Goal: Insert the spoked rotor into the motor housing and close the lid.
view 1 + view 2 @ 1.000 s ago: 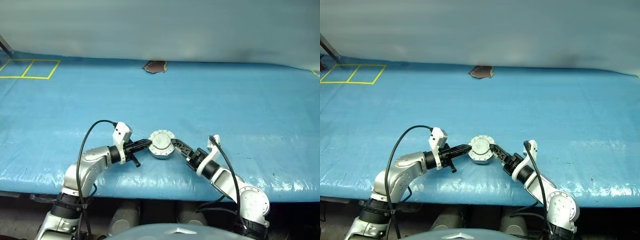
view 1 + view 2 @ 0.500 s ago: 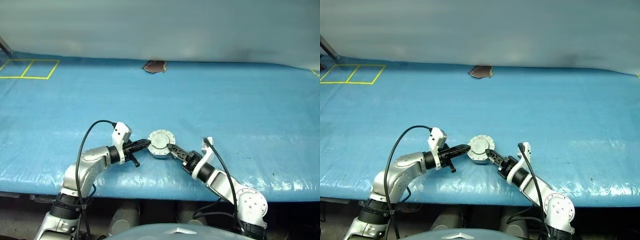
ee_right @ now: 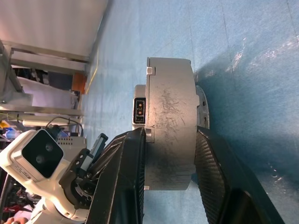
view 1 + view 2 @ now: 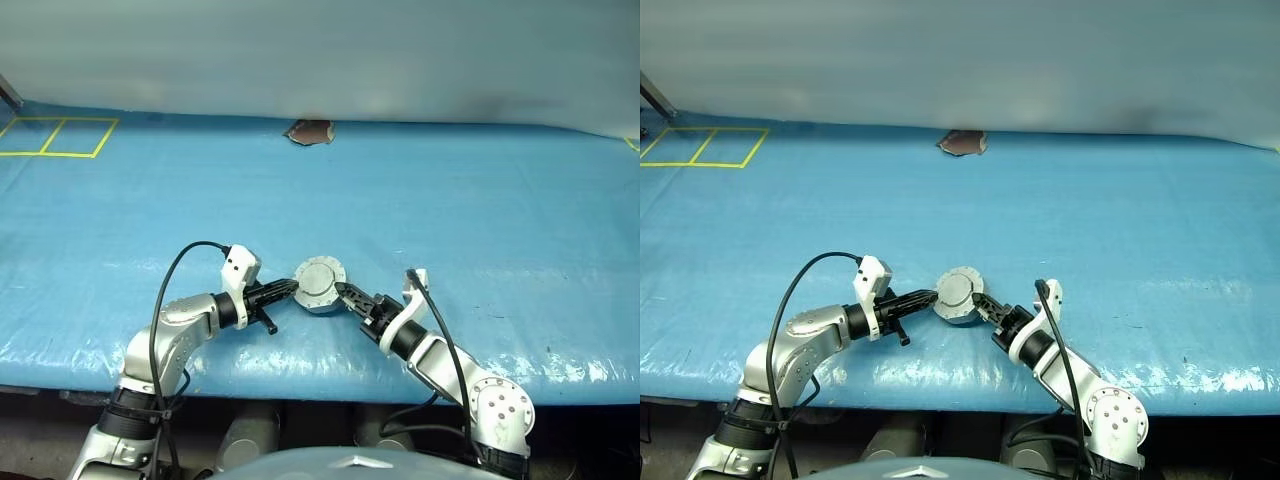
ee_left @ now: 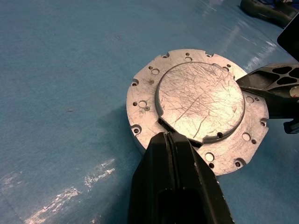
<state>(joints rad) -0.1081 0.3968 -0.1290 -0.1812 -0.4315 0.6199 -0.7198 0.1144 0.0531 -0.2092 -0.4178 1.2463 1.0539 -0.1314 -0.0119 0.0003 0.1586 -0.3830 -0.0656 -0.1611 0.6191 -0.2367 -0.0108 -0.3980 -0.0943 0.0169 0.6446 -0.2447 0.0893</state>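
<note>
The motor housing (image 4: 320, 283) lies near the table's front edge with the lid (image 5: 201, 100) closed on top, its plain scratched silver face up. The spoked rotor is hidden. My left gripper (image 4: 290, 288) is shut, and its fingertips (image 5: 170, 136) touch the lid's left rim. From the right, my right gripper (image 4: 340, 292) clamps the housing's body (image 3: 170, 135), with one finger (image 3: 128, 186) on each flat side. In the right eye view the disc (image 4: 958, 293) looks slightly tilted.
Blue sheeting (image 4: 480, 210) covers the table. A brown patch (image 4: 310, 131) sits at the far edge, with yellow taped squares (image 4: 60, 138) at the far left. The front edge (image 4: 330, 385) runs close below both grippers.
My right gripper has rolled and closed from wide open onto the housing. The disc has shifted slightly left and tipped. The left gripper has held still.
</note>
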